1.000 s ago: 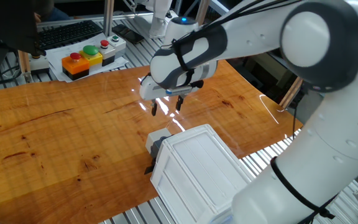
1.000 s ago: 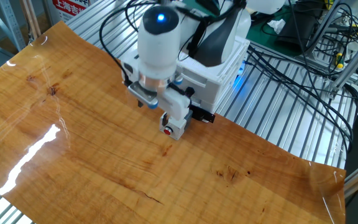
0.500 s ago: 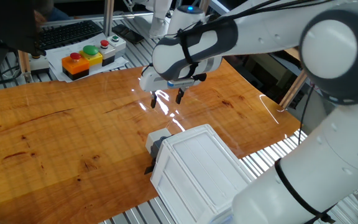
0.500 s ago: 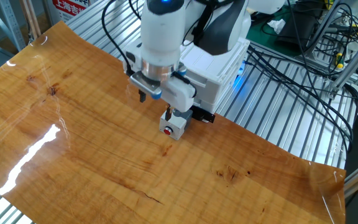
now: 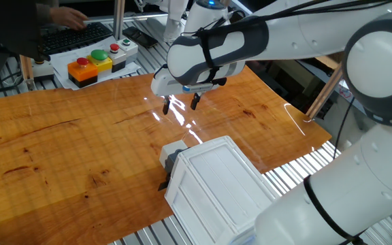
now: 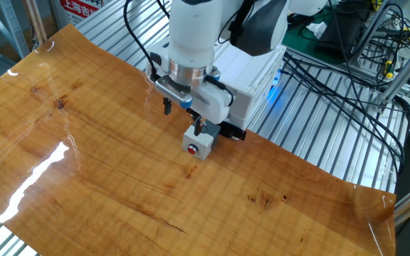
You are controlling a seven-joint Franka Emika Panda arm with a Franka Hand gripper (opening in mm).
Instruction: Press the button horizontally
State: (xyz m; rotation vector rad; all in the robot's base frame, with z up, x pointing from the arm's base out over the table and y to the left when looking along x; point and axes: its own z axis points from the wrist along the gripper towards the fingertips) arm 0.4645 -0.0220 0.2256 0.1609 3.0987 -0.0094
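Note:
The button is a small pale cap on a dark grey base, jutting from the left end of the big white ribbed box at the table's near edge. In the other fixed view the button shows a small red dot on its face, in front of the box. My gripper hangs above the wooden table, up and behind the button, not touching it. Its two dark fingers stand apart, open and empty. In the other fixed view the gripper hovers just above the button.
A yellow-orange housing with red and green domed buttons and a small white housing with tiny red buttons sit at the far left edge, by a keyboard and a person's hand. Cables lie on the metal rails beyond the box.
My gripper has risen and drawn a little away from the button. The fingers remain apart. The button and box have not moved. A hand has come into view over the keyboard.

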